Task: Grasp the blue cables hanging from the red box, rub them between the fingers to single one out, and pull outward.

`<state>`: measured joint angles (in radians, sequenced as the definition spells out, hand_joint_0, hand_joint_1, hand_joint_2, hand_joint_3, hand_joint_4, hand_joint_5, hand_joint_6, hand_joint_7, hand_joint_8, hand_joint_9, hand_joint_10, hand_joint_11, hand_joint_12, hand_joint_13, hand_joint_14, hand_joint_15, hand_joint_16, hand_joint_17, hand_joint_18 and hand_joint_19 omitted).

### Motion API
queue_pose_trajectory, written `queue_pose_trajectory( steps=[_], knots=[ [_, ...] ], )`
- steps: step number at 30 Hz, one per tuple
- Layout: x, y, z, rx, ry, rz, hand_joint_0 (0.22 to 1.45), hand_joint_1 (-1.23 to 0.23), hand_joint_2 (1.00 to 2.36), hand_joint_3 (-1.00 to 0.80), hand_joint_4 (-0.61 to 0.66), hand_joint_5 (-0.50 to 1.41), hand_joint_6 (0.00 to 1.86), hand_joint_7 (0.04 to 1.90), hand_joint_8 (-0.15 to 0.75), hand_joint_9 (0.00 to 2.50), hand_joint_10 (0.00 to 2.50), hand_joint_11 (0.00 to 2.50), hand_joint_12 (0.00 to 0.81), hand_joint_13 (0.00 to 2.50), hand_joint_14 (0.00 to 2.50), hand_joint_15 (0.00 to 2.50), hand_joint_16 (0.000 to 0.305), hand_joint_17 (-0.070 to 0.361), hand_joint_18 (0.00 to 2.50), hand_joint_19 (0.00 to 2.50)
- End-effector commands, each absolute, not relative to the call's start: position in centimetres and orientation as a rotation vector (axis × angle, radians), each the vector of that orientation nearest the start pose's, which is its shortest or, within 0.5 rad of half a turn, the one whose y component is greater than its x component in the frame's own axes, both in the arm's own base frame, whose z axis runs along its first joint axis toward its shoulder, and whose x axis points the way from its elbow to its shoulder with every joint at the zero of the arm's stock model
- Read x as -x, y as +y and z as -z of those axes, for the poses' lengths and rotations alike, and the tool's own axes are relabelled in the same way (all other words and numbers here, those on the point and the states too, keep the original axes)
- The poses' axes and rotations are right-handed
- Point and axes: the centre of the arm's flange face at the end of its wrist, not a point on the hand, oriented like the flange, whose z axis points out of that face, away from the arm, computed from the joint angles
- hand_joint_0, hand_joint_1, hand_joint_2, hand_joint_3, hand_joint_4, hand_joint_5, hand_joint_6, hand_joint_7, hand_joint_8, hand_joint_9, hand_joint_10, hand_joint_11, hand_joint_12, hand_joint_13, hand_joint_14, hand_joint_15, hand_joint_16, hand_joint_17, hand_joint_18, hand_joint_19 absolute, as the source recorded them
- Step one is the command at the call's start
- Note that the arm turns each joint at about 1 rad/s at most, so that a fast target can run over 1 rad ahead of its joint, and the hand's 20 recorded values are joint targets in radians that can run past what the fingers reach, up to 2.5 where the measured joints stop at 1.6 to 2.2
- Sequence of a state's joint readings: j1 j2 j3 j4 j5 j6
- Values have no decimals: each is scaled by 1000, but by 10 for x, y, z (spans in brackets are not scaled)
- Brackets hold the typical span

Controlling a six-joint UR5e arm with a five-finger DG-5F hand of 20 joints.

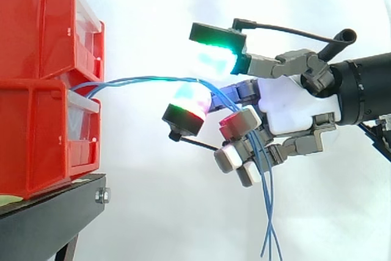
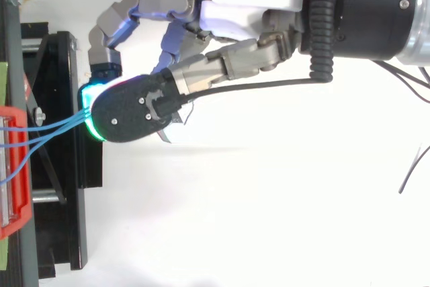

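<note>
Blue cables (image 1: 153, 80) are the thing to watch here. In the side view they come out of the front of the red bins (image 1: 36, 90), about where the upper one sits on the lower, and arc across to your hand (image 1: 287, 105).

They lie right over the top of the pad (image 1: 190, 103) glowing red, green and white, which is the fingertip nearest the bins, and they touch it. Behind that pad they slip in among the curled fingers (image 1: 241, 123), close to the palm. They come out underneath and hang down below the lowest fingertips, with the loose ends crossing each other near the bottom of the view.

So your hand is clenched around the cables, not released. The one finger that's stretched out, the one with the green pad (image 1: 217, 56), sits above the cables, and the side view shows a gap between it and them.

From the top view you get the cables (image 2: 47, 129) as separate strands at the bins (image 2: 15, 186). They fan in to one spot under the black back of that stretched fingertip (image 2: 131, 113), which has a cyan-green glow along its edge.

The bins sit on the black stand (image 1: 55, 212), well off to the bin side of the fingertips, and there's a white curtain (image 1: 153, 212) behind it all.
</note>
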<state>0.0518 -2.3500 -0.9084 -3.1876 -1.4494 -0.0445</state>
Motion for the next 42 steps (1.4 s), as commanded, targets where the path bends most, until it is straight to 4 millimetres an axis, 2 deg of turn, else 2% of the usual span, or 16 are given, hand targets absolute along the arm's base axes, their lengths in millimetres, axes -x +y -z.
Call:
queue_pose_trajectory(
  steps=[1,5,8,9,10,14,15,18,19,22,23,30,36,42],
  knots=[
    [-776,-105,-305,-1314,1306,-1036,607,-501,1002,-465,59,-151,880,931,306,1300,24,1030,388,1059,27,727,52,118,885,858],
    [-776,-107,-305,-1315,1304,-1035,598,-509,1001,-481,69,-151,879,927,306,1303,26,1025,388,1064,28,730,53,119,895,855],
    [-776,-110,-305,-1317,1301,-1032,613,-568,1006,-430,57,-149,879,937,310,1312,25,1041,392,1078,27,731,53,118,898,848],
    [-775,-111,-305,-1317,1300,-1030,619,-591,1007,-407,46,-148,882,956,312,1312,23,1047,389,1079,26,733,52,118,901,847],
    [-775,-111,-304,-1317,1303,-1030,611,-638,1013,-308,38,-149,891,990,315,1310,25,1040,395,1080,26,736,52,118,903,847],
    [-775,-112,-304,-1320,1298,-1025,627,-742,1017,-189,52,-148,918,966,327,1311,24,1047,398,1089,27,734,55,124,934,819],
    [-775,-112,-304,-1320,1298,-1025,642,-804,1018,-143,27,-148,921,1004,331,1307,25,1059,401,1094,27,723,55,123,943,815],
    [-775,-112,-303,-1319,1300,-1023,673,-857,1020,-119,-28,-151,916,1147,324,1293,26,1065,391,1080,28,732,53,119,930,814],
    [-775,-112,-304,-1318,1299,-1024,689,-870,1020,-122,-57,-154,922,1189,308,1274,25,1069,386,1076,26,734,52,117,922,811],
    [-775,-113,-304,-1319,1298,-1023,727,-887,1019,-182,-105,-162,943,1101,301,1249,26,1065,376,1048,27,731,51,115,909,798],
    [-775,-113,-304,-1319,1298,-1023,749,-898,1017,-229,-107,-164,942,1142,296,1238,26,1067,372,1038,28,729,51,115,898,794],
    [-775,-112,-303,-1319,1301,-1025,787,-876,1000,-492,-117,-171,942,1013,288,1216,26,1055,366,1018,27,725,50,113,874,786],
    [-775,-112,-304,-1317,1301,-1027,688,-841,1000,-500,10,-157,924,958,289,1245,26,1053,368,1026,28,726,50,112,877,792],
    [-775,-112,-303,-1319,1301,-1027,552,-719,1000,-500,44,-149,911,959,308,1285,24,1053,389,1052,25,743,52,117,896,825]
  ],
)
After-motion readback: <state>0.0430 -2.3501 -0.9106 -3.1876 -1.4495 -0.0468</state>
